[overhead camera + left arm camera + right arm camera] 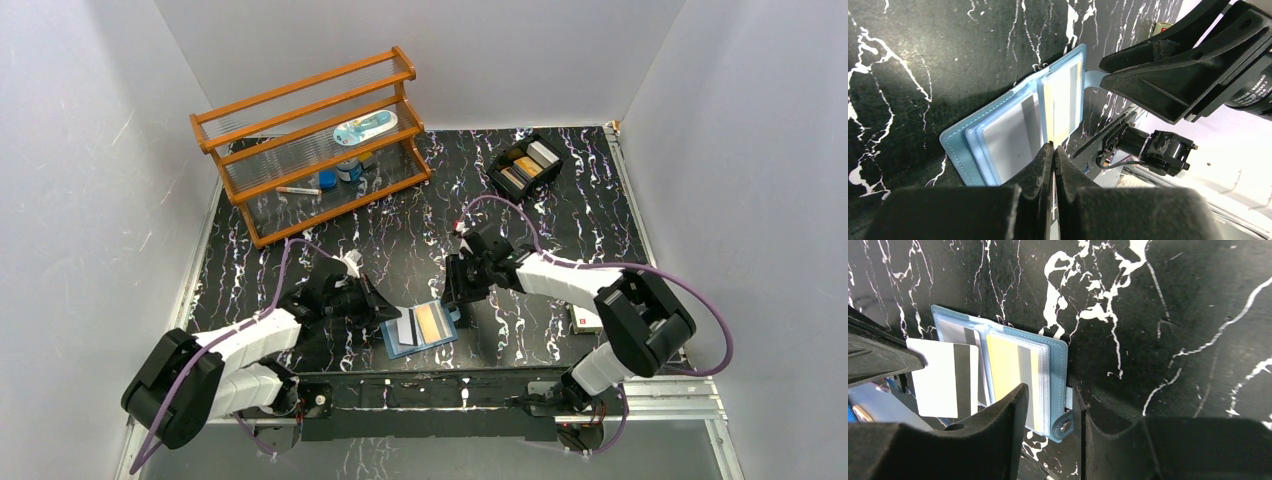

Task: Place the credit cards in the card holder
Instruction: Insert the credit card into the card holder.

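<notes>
Light, thin and stiff, probably slick on both faces: white rectangular plastic credit card with a black stripe [940,380]. Best taken by one edge, leaving the free end to find a slot. Pinched that way in the left claw [1054,150], jaws shut flat on it, free end hanging over the open leaf just ahead of the fingertips.

Just beyond those tips, spread open on the black, white-veined tabletop [1173,315]: teal-blue folding card holder [955,145], soft and light, likely to slide or fold shut unless pinned. Yellow-gold card [1003,365] already sleeved in its clear pockets.

Right claw [1050,390] about half open, gripping nothing, straddling the holder's tab edge with the small snap tab [1065,426] between the jaws.

Well beyond the right claw: black rectangular tray [498,175] carrying more cards.
</notes>
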### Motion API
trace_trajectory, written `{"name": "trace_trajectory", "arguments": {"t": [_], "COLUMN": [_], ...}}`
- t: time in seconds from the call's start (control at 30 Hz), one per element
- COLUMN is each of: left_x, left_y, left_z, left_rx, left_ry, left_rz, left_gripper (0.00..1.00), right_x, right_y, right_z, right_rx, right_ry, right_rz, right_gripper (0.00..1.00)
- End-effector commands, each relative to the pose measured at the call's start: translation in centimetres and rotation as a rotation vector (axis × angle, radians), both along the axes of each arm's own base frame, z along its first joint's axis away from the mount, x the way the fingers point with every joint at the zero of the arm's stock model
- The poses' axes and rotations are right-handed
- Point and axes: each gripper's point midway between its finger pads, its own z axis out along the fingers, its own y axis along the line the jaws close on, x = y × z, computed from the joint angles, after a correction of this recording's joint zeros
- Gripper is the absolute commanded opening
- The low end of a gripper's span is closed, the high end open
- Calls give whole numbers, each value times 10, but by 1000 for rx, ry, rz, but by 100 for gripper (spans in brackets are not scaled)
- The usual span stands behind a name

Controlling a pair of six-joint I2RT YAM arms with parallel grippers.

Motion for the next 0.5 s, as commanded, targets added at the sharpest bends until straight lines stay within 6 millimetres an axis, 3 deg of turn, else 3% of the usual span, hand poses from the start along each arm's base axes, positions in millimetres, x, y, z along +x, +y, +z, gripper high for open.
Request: {"name": "trace_trajectory", "arguments": {"t": [0.0, 0.47], "left_x": [0, -11], "left_y": [-2, 3], "left_z": [-1, -19], "left_rx": [-24, -22], "left_ry": [-15, -27], "left_rz": [-3, -28], "left_gripper": [0, 0], "right_x": [-7, -35], "right_y": [11, 6], "right_z": [-9, -25], "right_rx": [14, -30], "right_ry": [-2, 31], "right_rz": [67, -12], "right_gripper": [46, 36]}}
